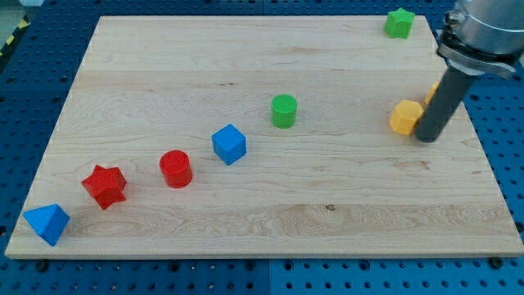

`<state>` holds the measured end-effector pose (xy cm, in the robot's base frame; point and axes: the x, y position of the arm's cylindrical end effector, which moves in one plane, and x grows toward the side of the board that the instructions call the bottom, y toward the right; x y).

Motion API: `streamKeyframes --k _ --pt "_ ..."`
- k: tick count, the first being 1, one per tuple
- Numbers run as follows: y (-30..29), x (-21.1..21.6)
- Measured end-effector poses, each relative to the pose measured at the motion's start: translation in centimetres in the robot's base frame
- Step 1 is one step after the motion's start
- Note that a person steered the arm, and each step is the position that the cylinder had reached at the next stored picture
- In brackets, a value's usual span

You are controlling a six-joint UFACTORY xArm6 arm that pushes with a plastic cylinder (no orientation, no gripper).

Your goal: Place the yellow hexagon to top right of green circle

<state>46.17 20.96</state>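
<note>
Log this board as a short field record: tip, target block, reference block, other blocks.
tip: my tip touches the yellow hexagon's right side
target: yellow hexagon, right of the green circle, about level with it
reference: green circle, near board centre
other blocks: green star top right; blue cube; red cylinder; red star; blue pyramid
partly hidden: yellow block behind the rod

Pale grained wood board (262, 197); matt plastic-looking yellow hexagon (404, 117).
</note>
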Motion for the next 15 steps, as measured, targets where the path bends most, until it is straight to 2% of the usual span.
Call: streamKeyframes --k 2,4,9,12,13,15 --pt "-3.9 -2.7" --pt "-2.4 0.8" --pt "1.3 -6.2" --pt "0.5 -6.0" --pt "0.7 -4.3" --pt "-1.3 -5.1"
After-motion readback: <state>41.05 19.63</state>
